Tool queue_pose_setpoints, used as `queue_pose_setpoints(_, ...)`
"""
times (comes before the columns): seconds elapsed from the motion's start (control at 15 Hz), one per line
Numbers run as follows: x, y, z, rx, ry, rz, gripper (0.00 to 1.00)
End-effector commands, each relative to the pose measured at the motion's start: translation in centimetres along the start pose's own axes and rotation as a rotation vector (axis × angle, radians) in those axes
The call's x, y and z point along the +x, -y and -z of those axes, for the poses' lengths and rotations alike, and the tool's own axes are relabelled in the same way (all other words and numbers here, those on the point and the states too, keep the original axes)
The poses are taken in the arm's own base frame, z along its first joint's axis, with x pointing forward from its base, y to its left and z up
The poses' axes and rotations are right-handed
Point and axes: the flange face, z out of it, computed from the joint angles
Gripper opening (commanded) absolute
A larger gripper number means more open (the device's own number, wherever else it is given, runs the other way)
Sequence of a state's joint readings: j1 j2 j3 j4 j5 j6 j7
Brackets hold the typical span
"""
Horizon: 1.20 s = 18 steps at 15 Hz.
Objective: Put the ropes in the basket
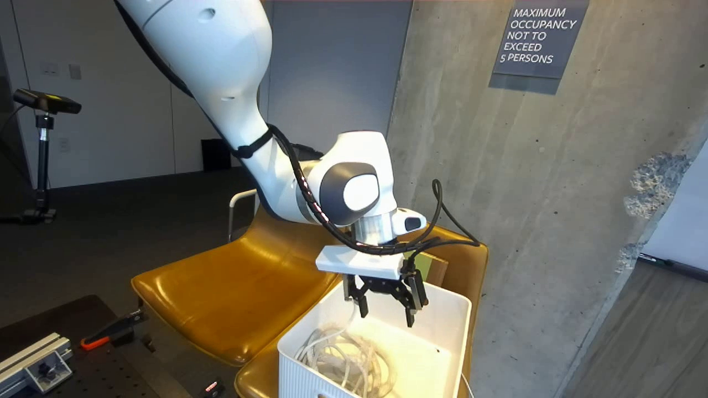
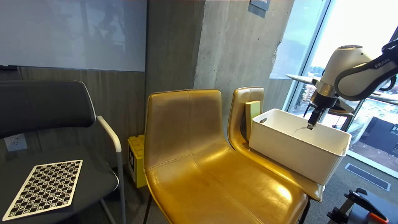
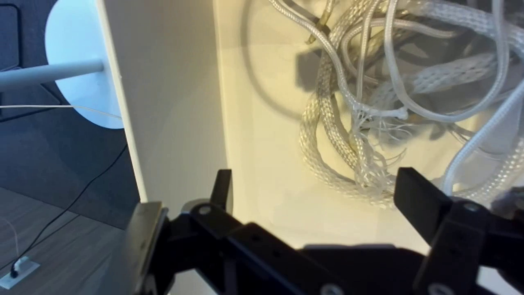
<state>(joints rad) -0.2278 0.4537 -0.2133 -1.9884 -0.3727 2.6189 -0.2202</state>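
Observation:
The ropes (image 1: 345, 359) lie in a loose, tangled pile inside the white basket (image 1: 315, 381), at one end of its floor. The basket also shows in an exterior view (image 2: 289, 155), where its wall hides most of the ropes. In the wrist view the ropes (image 3: 327, 176) are off-white braided cords, thick and thin, with one frayed end. My gripper (image 1: 387, 316) points down within the basket opening, its fingers wide apart with nothing between them (image 3: 315, 188). A thin white strand rises from the pile towards one finger. I cannot tell whether it touches.
The basket stands on a tan chair, with a book (image 2: 253, 112) behind it against the backrest. Another tan chair (image 2: 217, 180) is beside it. A concrete column (image 1: 531, 193) rises behind. A dark table with an orange-handled clamp (image 1: 113, 331) is near the basket.

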Motion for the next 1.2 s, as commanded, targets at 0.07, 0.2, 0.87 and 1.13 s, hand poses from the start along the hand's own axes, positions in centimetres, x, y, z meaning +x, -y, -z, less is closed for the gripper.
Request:
queue_pose_setpoints(0.07,-0.8,-0.5,-2.6,-0.064,0.027,0.006,1.0)
queue_pose_setpoints(0.2,-1.6,-0.6,-3.6,-0.082,0.045,0.011,1.0)
queue_pose_setpoints(0.87,-8.2,-1.5,-6.0,-0.16,0.079,0.036,1.0)
queue_pose_setpoints(1.13,-9.2,-1.5,-5.8,-0.179,0.075,0.031,1.0)
